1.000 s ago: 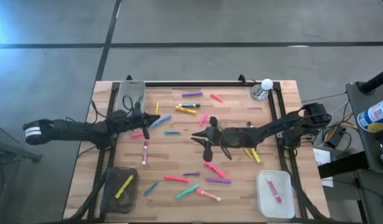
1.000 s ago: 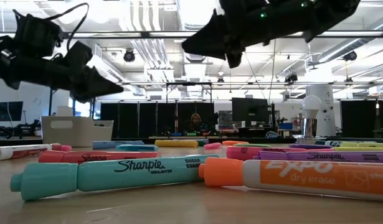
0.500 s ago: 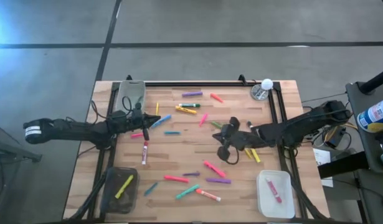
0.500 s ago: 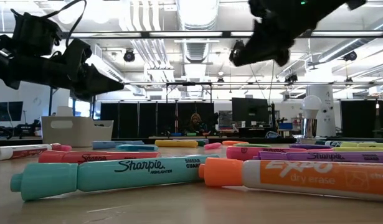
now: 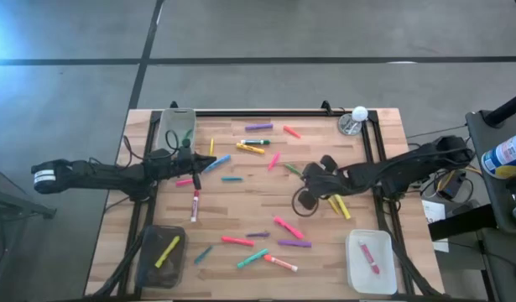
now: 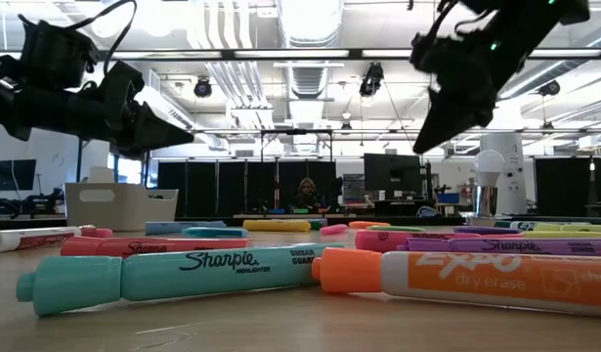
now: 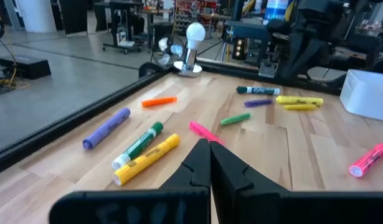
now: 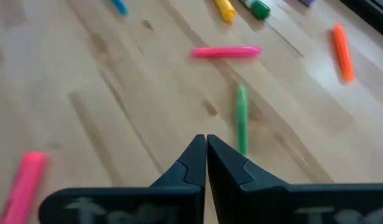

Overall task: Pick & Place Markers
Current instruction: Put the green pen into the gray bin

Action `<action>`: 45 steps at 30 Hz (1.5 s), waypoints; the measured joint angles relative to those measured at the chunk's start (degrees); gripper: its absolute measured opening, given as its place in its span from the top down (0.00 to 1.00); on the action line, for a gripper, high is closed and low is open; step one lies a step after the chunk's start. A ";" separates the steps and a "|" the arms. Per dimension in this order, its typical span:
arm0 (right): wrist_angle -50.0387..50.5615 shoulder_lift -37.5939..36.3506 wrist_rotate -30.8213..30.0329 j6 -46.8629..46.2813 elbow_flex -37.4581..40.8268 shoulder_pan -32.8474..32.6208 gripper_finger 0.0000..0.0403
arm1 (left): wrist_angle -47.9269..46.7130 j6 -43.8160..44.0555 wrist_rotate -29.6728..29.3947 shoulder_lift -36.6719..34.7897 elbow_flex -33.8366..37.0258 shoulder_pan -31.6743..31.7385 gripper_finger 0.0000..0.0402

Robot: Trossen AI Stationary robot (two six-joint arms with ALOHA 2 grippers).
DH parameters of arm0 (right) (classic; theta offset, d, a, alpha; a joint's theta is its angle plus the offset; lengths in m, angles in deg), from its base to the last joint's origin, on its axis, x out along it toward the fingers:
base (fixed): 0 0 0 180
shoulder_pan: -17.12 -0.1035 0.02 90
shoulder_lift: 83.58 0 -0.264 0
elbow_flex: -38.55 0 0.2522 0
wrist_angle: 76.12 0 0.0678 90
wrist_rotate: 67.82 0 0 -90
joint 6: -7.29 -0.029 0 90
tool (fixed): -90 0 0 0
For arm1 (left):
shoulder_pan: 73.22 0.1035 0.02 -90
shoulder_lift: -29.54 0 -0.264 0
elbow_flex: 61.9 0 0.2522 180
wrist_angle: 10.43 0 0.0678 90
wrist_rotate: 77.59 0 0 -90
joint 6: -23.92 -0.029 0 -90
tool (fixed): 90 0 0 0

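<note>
From the high view I have both arms over the wooden table (image 5: pixel 241 201), with the markers (image 5: pixel 256 258) scattered across its middle and lower part. The right gripper (image 5: pixel 306 179) sits right of the frame's centre, and in the right wrist view its 2 fingers are pressed tip to tip with nothing between them, so it is closed and holding nothing. Past those tips I see a green marker (image 8: pixel 241 118) lying on the wood, a pink marker (image 8: pixel 225 52) beyond it and an orange marker (image 8: pixel 342 42) near the upper right of that picture. In the high view, yellow markers (image 5: pixel 340 205) lie just under the right arm.

The left gripper (image 5: pixel 193 163) is left of centre in the high view, near the clear bin (image 5: pixel 175 127) at the upper left of the table. The left wrist view shows its fingers meeting as well, closed and empty, with a yellow marker (image 7: pixel 146 159), a green-capped marker (image 7: pixel 139 144) and a purple marker (image 7: pixel 106 129) on the boards ahead.

1 yellow marker lies in the dark bin (image 5: pixel 161 256) at the lower left, and 1 pink marker in the white bin (image 5: pixel 372 262) at the lower right. In the low view a teal Sharpie (image 6: pixel 163 274) and an orange Expo marker (image 6: pixel 466 279) lie nearest the camera.
</note>
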 joint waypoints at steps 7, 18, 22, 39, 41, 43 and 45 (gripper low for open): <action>-0.15 2.85 0.22 1.23 0.00 3.47 0.98 | -0.94 0.41 -0.02 0.00 0.00 0.02 1.00; -0.74 2.74 3.89 1.70 0.00 7.97 0.98 | -1.78 0.52 -0.04 0.00 -0.15 0.02 1.00; -0.96 4.21 6.06 1.76 0.00 10.21 0.97 | -1.79 0.53 -0.04 0.00 -0.15 0.02 1.00; -2.82 14.35 13.58 4.38 0.00 16.31 0.72 | -1.99 0.53 -0.07 0.00 -0.18 0.02 1.00; -3.93 15.22 13.80 4.89 0.00 16.54 0.73 | -2.00 0.53 -0.06 0.00 -0.20 0.02 1.00; -4.55 15.88 13.97 6.04 0.00 16.65 0.74 | -2.05 0.53 -0.05 0.00 -0.20 0.02 1.00; -5.26 16.49 14.70 7.09 0.00 16.91 0.76 | -2.20 0.53 -0.07 0.00 -0.20 0.02 1.00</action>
